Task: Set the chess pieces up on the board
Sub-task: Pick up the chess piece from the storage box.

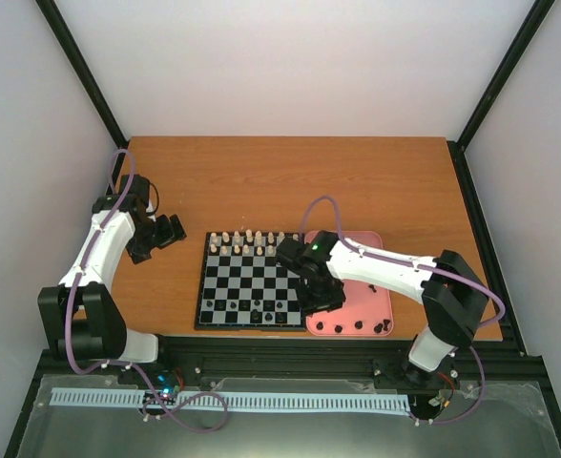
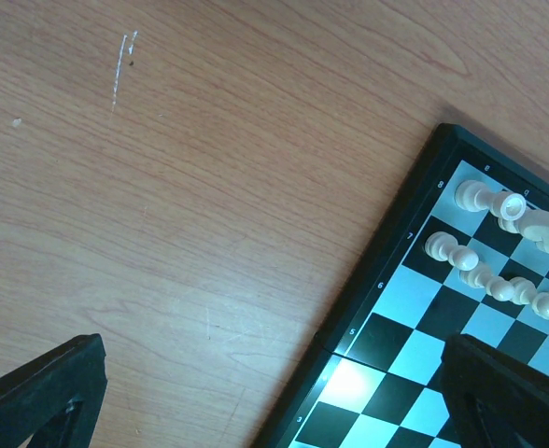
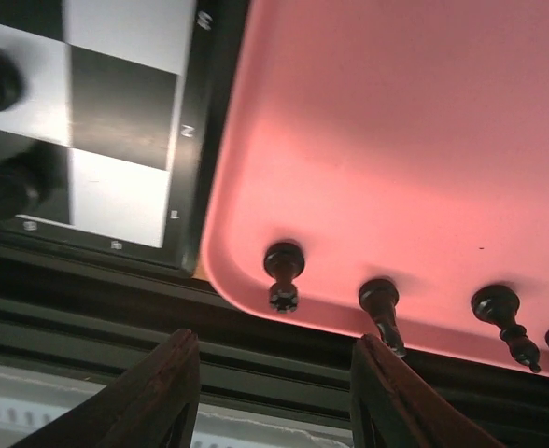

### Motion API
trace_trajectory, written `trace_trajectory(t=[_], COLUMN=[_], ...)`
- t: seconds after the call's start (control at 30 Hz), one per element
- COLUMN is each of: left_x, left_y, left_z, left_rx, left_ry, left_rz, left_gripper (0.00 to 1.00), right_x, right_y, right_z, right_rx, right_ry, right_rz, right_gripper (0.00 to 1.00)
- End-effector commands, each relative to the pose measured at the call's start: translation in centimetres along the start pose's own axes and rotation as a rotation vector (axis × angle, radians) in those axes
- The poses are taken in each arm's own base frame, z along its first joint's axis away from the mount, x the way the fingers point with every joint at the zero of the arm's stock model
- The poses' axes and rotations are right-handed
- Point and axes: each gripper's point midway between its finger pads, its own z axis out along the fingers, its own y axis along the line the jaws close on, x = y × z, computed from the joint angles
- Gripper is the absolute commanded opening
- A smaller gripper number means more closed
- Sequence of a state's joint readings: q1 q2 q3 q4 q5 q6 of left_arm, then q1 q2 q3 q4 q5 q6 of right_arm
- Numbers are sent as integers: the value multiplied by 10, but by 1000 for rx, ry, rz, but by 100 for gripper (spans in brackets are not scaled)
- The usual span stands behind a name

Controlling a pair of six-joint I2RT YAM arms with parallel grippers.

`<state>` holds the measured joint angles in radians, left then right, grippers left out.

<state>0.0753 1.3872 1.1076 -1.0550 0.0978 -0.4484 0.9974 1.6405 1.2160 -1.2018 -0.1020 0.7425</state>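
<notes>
The board point(image 1: 252, 282) lies in the middle of the table, with cream-white pieces along its two far rows. A few black chess pieces point(image 1: 255, 309) stand on its near rows. More black pieces point(image 1: 359, 325) lie along the near edge of the pink tray point(image 1: 357, 262). In the right wrist view four of them point(image 3: 284, 271) lie in a row at the tray's near rim point(image 3: 237, 280). My right gripper point(image 3: 274, 373) is open and empty above that rim, its fingers point(image 3: 162, 392) either side of the leftmost piece. My left gripper point(image 1: 171, 231) is open and empty over bare table left of the board point(image 2: 424, 308).
The tray touches the board's right edge. A black metal frame point(image 1: 290, 363) runs along the table's near edge, just in front of the tray's rim. White walls close in the table on three sides. The cream-white pieces point(image 2: 499, 210) stand along the board's far side.
</notes>
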Motion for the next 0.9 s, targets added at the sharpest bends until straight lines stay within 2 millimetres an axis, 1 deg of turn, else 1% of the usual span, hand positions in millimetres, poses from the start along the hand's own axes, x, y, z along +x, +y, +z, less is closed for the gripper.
trace_trajectory(t=[0.0,0.2,0.43,0.6,0.63,0.8,0.87], left_x=[-1,-1,-1,-1,-1,-1,-1], left_y=[-3,-1,0,2,2,2,3], left_z=[-4,-2,-1,-2,-2,-1,0], left_rx=[10,0,-9,-15,-15,-18,-21], left_ry=[-17,-14,-15,-16,-17,-15,-13], left_rz=[14,14,15,17,17,16,16], left_gripper=[100,100,100,100,100,100,100], right_x=[-1,8,9,7,6,8,9], right_y=[-1,-7,-11,-10,-10,-12,-13], right_z=[11,37,55,61,61,66,65], right_rx=[-28,-26,-15,-13,-12,4,5], right_ry=[-10,33,56,60,60,81,83], right_rz=[33,35,34,23,25,26,29], right_gripper=[45,44,42,40,39,25,22])
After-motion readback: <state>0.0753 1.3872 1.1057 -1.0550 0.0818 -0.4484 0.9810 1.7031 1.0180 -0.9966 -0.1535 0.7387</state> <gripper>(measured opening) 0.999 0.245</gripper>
